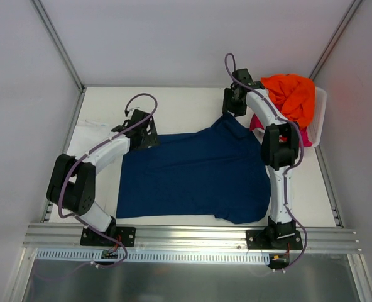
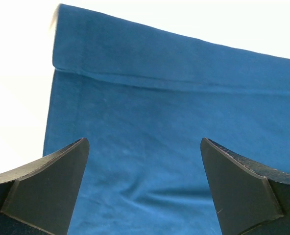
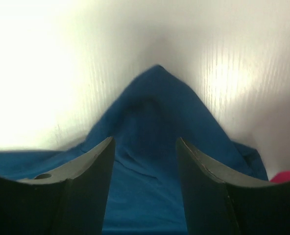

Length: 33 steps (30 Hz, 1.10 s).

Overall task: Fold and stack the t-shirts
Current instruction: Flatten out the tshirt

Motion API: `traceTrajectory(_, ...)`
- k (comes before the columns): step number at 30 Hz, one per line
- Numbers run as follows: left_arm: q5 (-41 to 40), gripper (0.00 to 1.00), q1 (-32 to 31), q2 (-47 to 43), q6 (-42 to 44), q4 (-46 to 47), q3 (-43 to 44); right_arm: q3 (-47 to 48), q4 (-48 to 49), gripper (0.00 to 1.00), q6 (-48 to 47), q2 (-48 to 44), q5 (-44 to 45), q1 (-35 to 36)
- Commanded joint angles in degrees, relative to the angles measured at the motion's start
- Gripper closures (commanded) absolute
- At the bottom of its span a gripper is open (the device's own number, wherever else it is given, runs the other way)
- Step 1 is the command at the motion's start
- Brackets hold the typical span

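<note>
- The navy shirt [image 1: 192, 173] lies spread out in the middle of the table [image 1: 173, 100], mostly flat, with its near edge close to the arms' bases.
- The left claw [image 2: 145, 142] is over the shirt's far left corner, jaws spread wide, and it has hold of nothing.
- In the left wrist view plain blue cloth fills the gap, with a stitched hem running across just beyond the fingers [image 2: 52, 191]. Whether the tips touch the cloth, I cannot tell.
- The right claw [image 3: 145, 139] is at the shirt's far right corner, where the cloth rises into a peak.
- Its jaws stand about half open on either side of that ridge of cloth, and no pinch shows.
- A sliver of the pink shirt [image 3: 287, 176] shows at the right edge of the right wrist view.
- The orange shirt [image 1: 291, 94] is heaped in the white basket [image 1: 321, 116] at the far right, beside the right arm.
- The white shirt [image 1: 85, 135] lies flat at the left, partly under the left arm and just beside the navy one.
</note>
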Motion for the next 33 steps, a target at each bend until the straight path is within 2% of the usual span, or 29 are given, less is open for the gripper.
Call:
traceTrajectory(1, -0.87, 0.01, 1.58, 2.98, 1.43, -0.51, 3.48, 4.67, 1.74, 0.43, -0.20, 0.00, -2.45, 0.07)
traceTrajectory(13, 0.71, 0.01, 3.78, 10.10, 1.61, -0.51, 8.14, 8.19, 4.20, 0.42, 0.50, 7.21, -3.59, -0.28)
traceTrajectory(17, 1.67, 0.01, 4.05, 11.16, 1.70, -0.51, 8.94, 9.68, 4.11, 0.39, 0.59, 9.41, -3.94, -0.28)
traceTrajectory(22, 1.68, 0.01, 4.22, 11.60, 1.87, -0.51, 9.11, 10.21, 4.82, 0.41, 0.59, 10.73, -3.33, -0.28)
traceTrajectory(24, 1.76, 0.01, 4.48, 11.60, 1.87, -0.51, 8.94, 10.21, 5.26, 0.52, 0.41, 10.90, -3.06, -0.28)
traceTrajectory(25, 1.85, 0.01, 4.57, 11.60, 1.87, -0.51, 8.94, 10.21, 5.52, 0.65, 0.41, 10.99, -2.71, -0.28)
traceTrajectory(28, 1.94, 0.01, 4.66, 11.78, 1.87, -0.51, 8.94, 10.47, 6.05, 0.88, 0.59, 11.43, -2.45, -0.28)
traceTrajectory(31, 2.20, 0.01, 4.84, 11.86, 1.96, -0.51, 8.94, 10.91, 6.66, 1.00, 0.59, 12.13, -2.36, -0.37)
traceTrajectory(33, 2.29, 0.01, 4.75, 11.78, 1.87, -0.51, 8.85, 10.74, 7.27, 0.99, 0.68, 12.22, -2.10, -0.28)
